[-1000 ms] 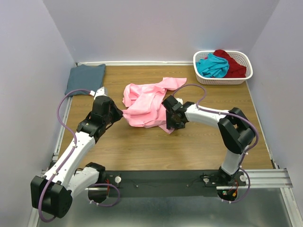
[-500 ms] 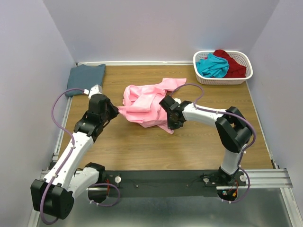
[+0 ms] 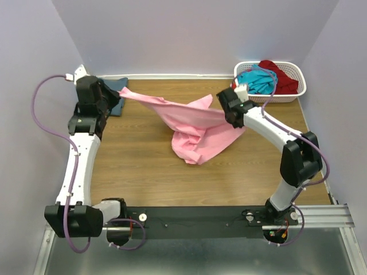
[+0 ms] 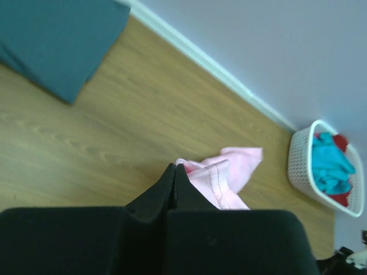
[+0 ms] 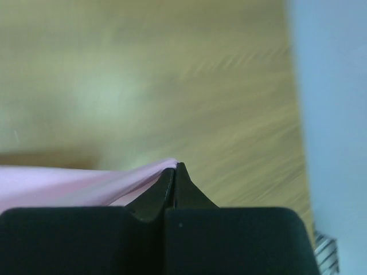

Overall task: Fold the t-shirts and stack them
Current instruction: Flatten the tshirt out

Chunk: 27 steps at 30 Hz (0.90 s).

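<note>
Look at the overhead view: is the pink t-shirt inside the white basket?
No, the pink t-shirt is stretched out over the table, and the basket holds only a teal shirt and a dark red shirt.

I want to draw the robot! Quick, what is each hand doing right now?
Left hand: closed, holding the pink t-shirt.
Right hand: closed, holding the pink t-shirt too.

Wood-grain tabletop (image 3: pixel 143 166), brown, matte. White slotted plastic basket (image 3: pixel 284 96) at the far right corner, near the right wall. Pale lavender walls (image 3: pixel 189 34) on the left, back and right. White trim strip (image 3: pixel 172 75) along the back edge. Near edge: black mounting plate (image 3: pixel 195 215), aluminium rail (image 3: pixel 338 215), grey metal sheet (image 3: pixel 200 258).
</note>
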Each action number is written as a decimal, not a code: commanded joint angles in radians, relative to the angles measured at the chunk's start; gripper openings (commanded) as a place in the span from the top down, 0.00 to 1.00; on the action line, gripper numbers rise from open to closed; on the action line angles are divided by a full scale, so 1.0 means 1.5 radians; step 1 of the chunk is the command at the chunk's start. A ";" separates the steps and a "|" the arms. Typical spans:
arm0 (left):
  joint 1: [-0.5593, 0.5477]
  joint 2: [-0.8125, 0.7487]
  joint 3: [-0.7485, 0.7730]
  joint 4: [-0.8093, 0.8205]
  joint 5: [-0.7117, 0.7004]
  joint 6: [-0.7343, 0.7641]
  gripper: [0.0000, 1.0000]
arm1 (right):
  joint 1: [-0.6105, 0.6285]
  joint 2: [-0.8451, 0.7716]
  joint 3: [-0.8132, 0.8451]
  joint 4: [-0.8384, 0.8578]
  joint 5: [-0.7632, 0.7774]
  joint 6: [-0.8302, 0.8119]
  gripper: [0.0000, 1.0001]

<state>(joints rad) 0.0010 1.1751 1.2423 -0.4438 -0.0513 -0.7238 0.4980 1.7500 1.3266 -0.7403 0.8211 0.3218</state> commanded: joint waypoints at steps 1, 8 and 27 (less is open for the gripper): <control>0.058 -0.018 0.131 0.005 -0.058 0.028 1.00 | -0.036 -0.055 0.141 -0.027 0.247 -0.132 0.99; 0.060 -0.100 0.250 0.006 -0.106 0.097 1.00 | -0.041 -0.112 0.316 0.028 0.218 -0.296 0.99; 0.053 -0.261 0.264 0.001 -0.040 0.094 1.00 | -0.041 -0.430 0.246 0.094 -0.174 -0.424 0.99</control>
<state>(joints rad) 0.0849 0.7338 1.7813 -0.4030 -0.2546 -0.5438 0.4374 1.0519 1.7882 -0.5724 0.7521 -0.3233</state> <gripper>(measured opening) 0.004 0.006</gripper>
